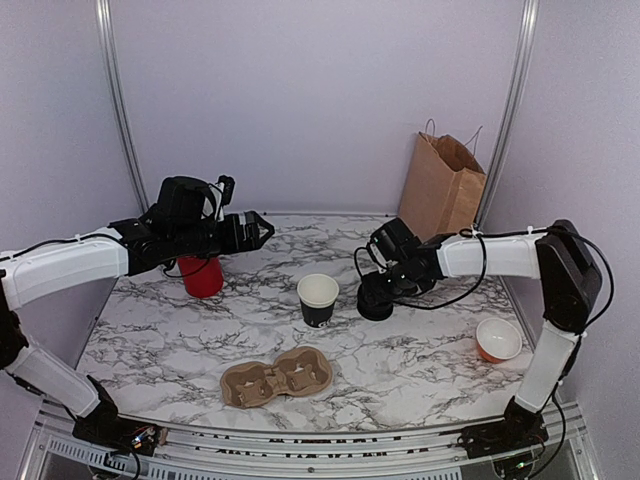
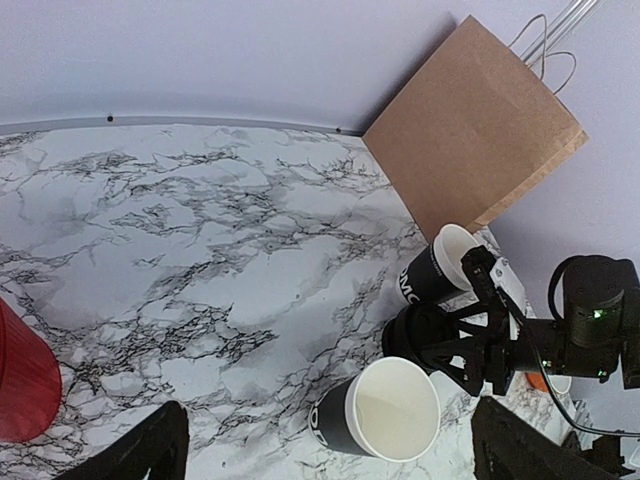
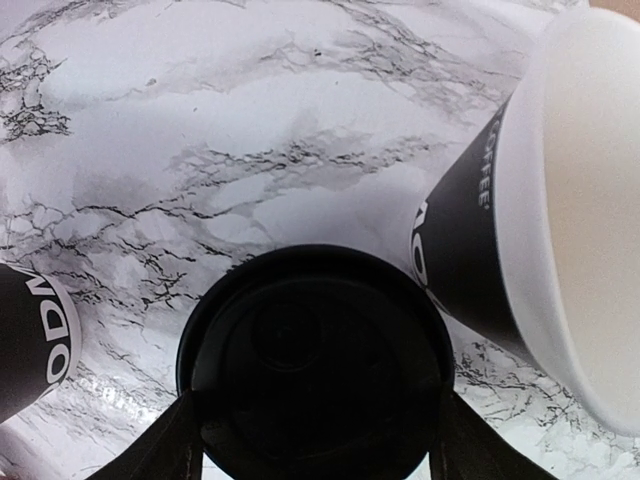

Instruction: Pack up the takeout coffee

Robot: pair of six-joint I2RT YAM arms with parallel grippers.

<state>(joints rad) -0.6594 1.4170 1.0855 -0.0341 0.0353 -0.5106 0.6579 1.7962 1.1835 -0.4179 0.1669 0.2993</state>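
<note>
Cardboard carrier (image 1: 277, 380) sits at the near edge, orange bowl (image 1: 498, 340) off to the right. Mid-table: black cup (image 1: 318, 298) upright, open top, white inside. Just right of it, right gripper (image 1: 377, 290) is clamped across the black lid (image 3: 315, 360), low at the table. Second black cup (image 2: 440, 265) stands just behind. Left gripper (image 1: 262, 228) is spread wide, holding nothing, near the red cup (image 1: 201, 277). Paper bag (image 1: 440, 185) is at the back wall.

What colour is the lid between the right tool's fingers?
Plain black. The lid shows best in the right wrist view.
</note>
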